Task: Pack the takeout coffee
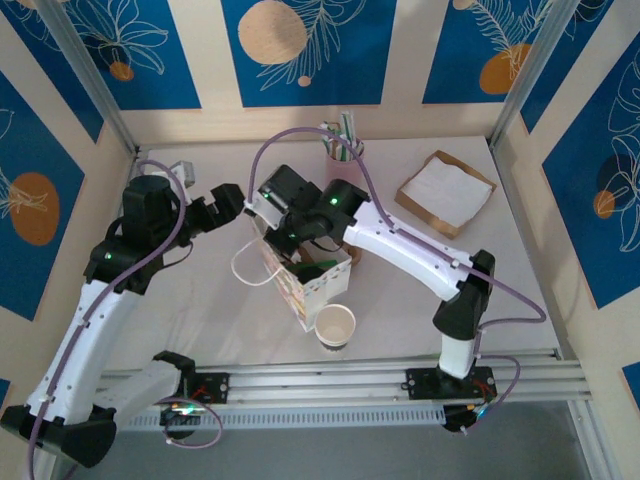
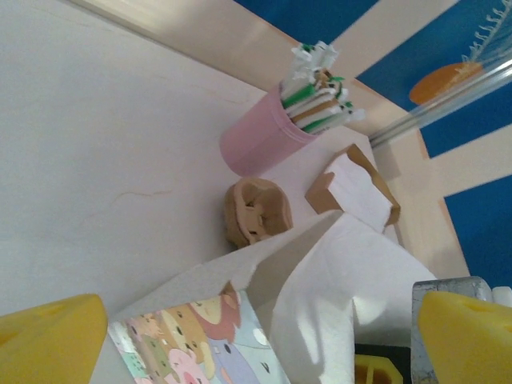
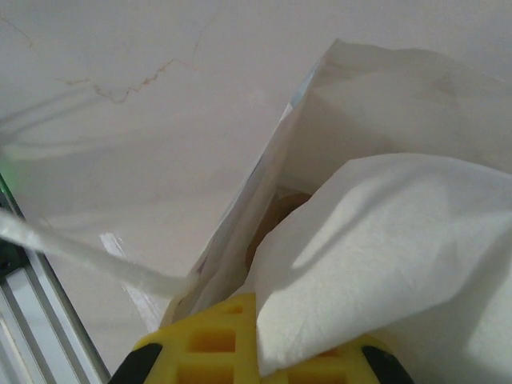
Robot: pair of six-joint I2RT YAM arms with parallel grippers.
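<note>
The right tool is clamped shut on a white napkin over the open mouth of the cartoon-printed bag, in the middle of the worktop — a dark shape lies inside, but whether it is the takeout coffee I cannot tell. The left tool gapes wide and empty just left of the bag; a lidless cup crowds its near corner, with bare worktop to the right.

One bag, one lidless cup, one straw cup, one napkin tray.
</note>
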